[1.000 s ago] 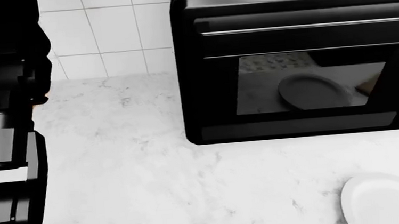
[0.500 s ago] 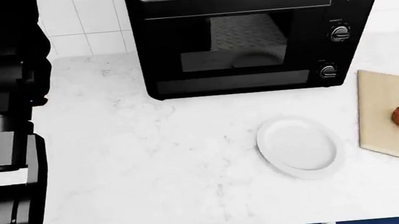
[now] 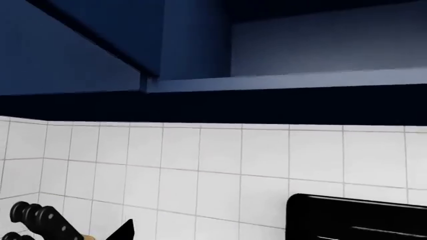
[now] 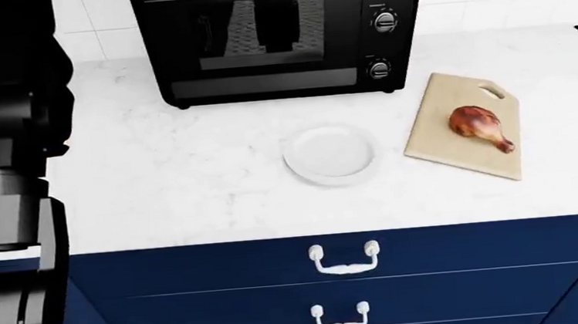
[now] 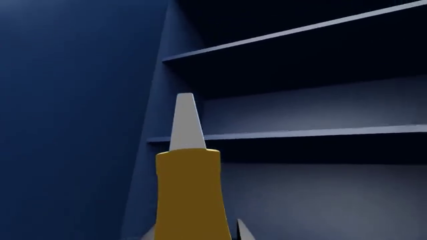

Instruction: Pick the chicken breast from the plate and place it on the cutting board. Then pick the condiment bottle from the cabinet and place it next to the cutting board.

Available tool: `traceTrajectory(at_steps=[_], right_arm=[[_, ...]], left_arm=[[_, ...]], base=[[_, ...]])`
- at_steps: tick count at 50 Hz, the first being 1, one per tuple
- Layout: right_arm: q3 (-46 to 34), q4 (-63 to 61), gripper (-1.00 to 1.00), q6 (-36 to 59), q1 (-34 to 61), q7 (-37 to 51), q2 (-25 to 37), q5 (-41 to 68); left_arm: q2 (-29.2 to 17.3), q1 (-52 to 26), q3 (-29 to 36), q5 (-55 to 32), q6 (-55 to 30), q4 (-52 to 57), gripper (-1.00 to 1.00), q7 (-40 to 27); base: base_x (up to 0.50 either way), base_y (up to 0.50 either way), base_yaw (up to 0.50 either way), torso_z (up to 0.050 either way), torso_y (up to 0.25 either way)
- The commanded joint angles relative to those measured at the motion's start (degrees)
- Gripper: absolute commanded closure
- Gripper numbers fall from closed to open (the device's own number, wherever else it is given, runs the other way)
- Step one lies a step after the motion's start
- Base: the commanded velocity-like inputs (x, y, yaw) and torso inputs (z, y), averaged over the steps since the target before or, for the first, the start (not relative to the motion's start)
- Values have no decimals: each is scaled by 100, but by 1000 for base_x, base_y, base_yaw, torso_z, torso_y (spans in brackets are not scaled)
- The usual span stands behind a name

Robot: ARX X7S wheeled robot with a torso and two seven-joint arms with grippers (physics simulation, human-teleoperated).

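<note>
The chicken breast point(image 4: 480, 128), glossy reddish-brown, lies on the cutting board point(image 4: 451, 149), right of the empty white plate point(image 4: 330, 154) on the counter. In the right wrist view the yellow condiment bottle point(image 5: 190, 190) stands upright with its pale nozzle up. My right gripper point(image 5: 197, 235) is shut on it, a grey fingertip point(image 5: 243, 231) showing at its side, with dark blue cabinet shelves behind. Of my left gripper only one black fingertip point(image 3: 127, 232) shows, well off to one side, in front of the tiled wall. My left arm point(image 4: 4, 153) fills the head view's left edge.
A black countertop oven point(image 4: 274, 35) stands at the back of the white marble counter point(image 4: 167, 187). Blue drawers with white handles point(image 4: 344, 257) sit below the front edge. Black knife handles point(image 3: 40, 220) and the underside of the blue wall cabinet point(image 3: 200, 80) show in the left wrist view.
The head view has pulled back and away: the oven slid up and shrank. The plate moved toward the middle, and the whole board with the chicken and the drawers came into view.
</note>
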Motion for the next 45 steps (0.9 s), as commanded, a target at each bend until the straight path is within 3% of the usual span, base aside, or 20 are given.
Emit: traceTrajectory(at_steps=[1,22,45], right_arm=[[22,-283,100,-40,-303,-20,100,-87],[236,-2024,100,-401,-2104,529,882,160],[455,-3676,100,-1167,-4715,707,1983,-524]], left_arm=[[-18,86,6,2,89,-73,-100,4],[-229,357,-260,-288,-369,948,-100,-237],[-297,798,-483,-572,-499,1578,-100,-360]], base=[[0,0,0,0,0],[0,0,0,0,0],[0,0,0,0,0]])
